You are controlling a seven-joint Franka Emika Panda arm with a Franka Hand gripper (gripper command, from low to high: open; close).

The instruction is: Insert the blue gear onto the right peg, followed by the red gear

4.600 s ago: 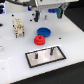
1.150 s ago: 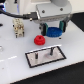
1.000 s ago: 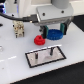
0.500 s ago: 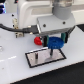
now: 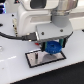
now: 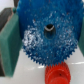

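My gripper is shut on the blue gear and holds it flat just above the pale plate with the black rim. In the wrist view the blue gear fills the picture, with its centre hole showing, between the teal fingers. The red gear shows past the blue gear's rim in the wrist view; in the exterior view all but a small edge of it is hidden behind the arm. I cannot make out the right peg; the gear and gripper cover that part of the plate.
The plate lies on a white table. The arm's white body and a black cable fill the upper part of the exterior view.
The gripper came down on the blue gear beside the red gear, closed on it, lifted it and carried it to above the pale plate.
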